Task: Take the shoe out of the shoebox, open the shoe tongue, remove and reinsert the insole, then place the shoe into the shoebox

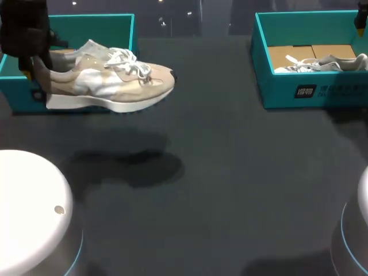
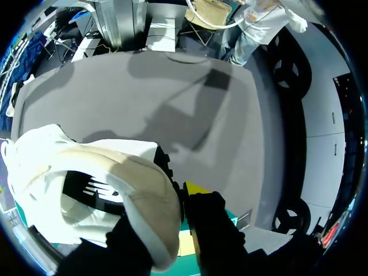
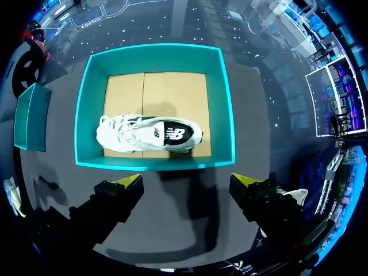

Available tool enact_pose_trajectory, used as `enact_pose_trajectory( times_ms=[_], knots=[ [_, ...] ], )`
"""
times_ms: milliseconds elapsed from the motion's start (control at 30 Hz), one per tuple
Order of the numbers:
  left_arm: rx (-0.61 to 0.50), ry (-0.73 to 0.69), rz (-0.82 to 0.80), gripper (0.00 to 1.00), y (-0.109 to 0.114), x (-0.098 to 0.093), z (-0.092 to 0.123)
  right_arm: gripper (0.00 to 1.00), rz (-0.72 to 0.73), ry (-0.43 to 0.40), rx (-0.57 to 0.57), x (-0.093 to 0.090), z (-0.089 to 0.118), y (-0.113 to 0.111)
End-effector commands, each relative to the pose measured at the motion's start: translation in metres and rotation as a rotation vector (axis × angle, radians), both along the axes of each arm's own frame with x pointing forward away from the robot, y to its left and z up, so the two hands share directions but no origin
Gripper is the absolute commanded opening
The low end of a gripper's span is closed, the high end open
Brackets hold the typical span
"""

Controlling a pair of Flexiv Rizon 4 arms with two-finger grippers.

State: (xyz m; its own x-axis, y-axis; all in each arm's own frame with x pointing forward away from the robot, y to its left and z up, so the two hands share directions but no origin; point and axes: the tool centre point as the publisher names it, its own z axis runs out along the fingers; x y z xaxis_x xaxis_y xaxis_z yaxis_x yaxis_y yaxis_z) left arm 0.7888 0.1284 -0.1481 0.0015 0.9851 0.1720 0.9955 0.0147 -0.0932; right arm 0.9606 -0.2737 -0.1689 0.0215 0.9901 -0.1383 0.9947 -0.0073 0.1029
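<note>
Left pincer (image 2: 164, 218) clamps beige shoe (image 1: 109, 80) heel; right pincer (image 3: 187, 183) gapes wide over shoebox (image 3: 152, 164).

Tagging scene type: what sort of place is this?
Likely a robot test bench, not a shop: a dark table with a left shoebox and a right shoebox, both teal and open, a white shoe in the right one, and the left gripper holding a beige shoe aloft.

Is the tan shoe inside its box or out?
Out. The left end effector holds the tan shoe by its heel, above the table, its shadow below.
</note>
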Motion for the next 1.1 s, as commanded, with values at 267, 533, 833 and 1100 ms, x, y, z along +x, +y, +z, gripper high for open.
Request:
enact_pose_trajectory(
  times_ms=[267,533,833,1100],
  knots=[
    [0.024,-0.403,-0.116,0.0,-0.067,-0.056,-0.036,1.0,-0.001,0.001,-0.001,0.0,0.0,0.0],
    [0.01,-0.386,-0.151,0.0,-0.108,-0.074,-0.066,1.0,-0.001,0.001,-0.001,0.0,0.0,0.0],
    [0.008,-0.34,-0.158,0.0,-0.157,-0.067,-0.092,1.0,-0.001,0.001,-0.001,0.0,0.0,0.0],
    [0.039,-0.266,-0.149,0.0,-0.186,-0.063,-0.124,1.0,-0.001,0.001,-0.001,0.0,0.0,0.0]
  ],
)
